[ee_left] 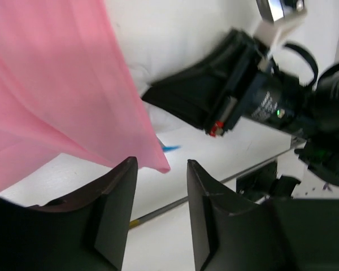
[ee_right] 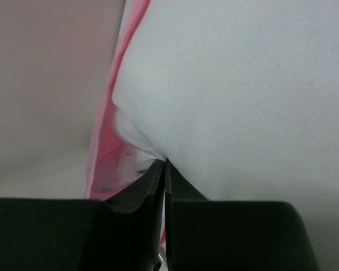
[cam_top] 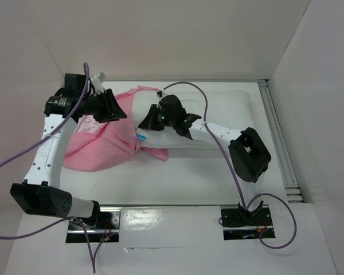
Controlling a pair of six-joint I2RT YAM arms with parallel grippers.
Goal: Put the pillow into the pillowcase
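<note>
I'm at the stuffing step. The pillow (cam_top: 218, 109) lies far-centre on the worktop (cam_top: 178, 183), and its left end seems to sit just inside the pink pillowcase (cam_top: 103, 143). My right tool (ee_right: 165, 164) pinches the pillow's corner. My left tool (ee_left: 161, 164) stands spread, with the case's edge hanging loose above it. Next, I judge, the left should grip that edge.

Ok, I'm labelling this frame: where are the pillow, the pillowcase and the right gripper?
pillow (cam_top: 229, 106): top view, bare upper face.
pillowcase (cam_top: 103, 149): top view, bunched near-left part.
right gripper (ee_right: 165, 169): right wrist view, between fingertips.

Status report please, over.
Left gripper jaws open, pillowcase edge at their tips. Right gripper jaws shut on pillow corner. Pillow mostly outside pillowcase. Nothing seen blocking.
</note>
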